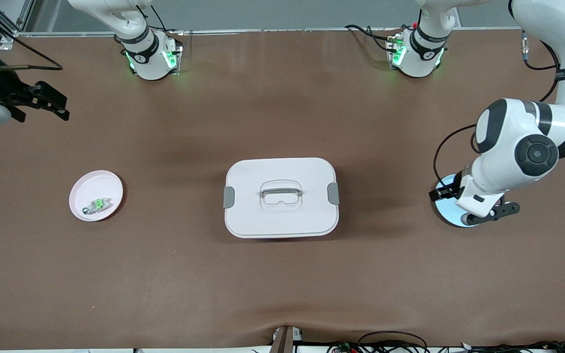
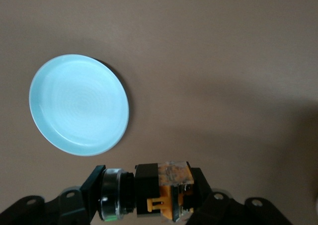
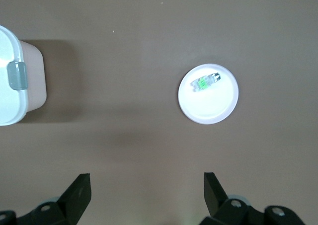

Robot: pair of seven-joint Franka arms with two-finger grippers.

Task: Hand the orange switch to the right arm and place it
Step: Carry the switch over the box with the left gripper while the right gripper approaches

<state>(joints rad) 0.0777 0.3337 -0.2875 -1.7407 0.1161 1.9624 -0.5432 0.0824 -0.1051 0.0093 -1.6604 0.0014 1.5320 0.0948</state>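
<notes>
Front view: the left gripper [image 1: 451, 196] hangs over the blue plate [image 1: 447, 212] near the table's left-arm edge; the right gripper [image 1: 49, 105] moves at the right-arm edge.

Left wrist view: its fingers [image 2: 94, 185] clamp the orange switch [image 2: 161, 190] above the table [image 2: 223, 61].

Right wrist view: jaws spread wide, empty, high off to the side of the pink plate [image 3: 208, 111] holding the green-topped part [image 3: 204, 82]; the lidded box [image 3: 12, 76] sits mid-table.
</notes>
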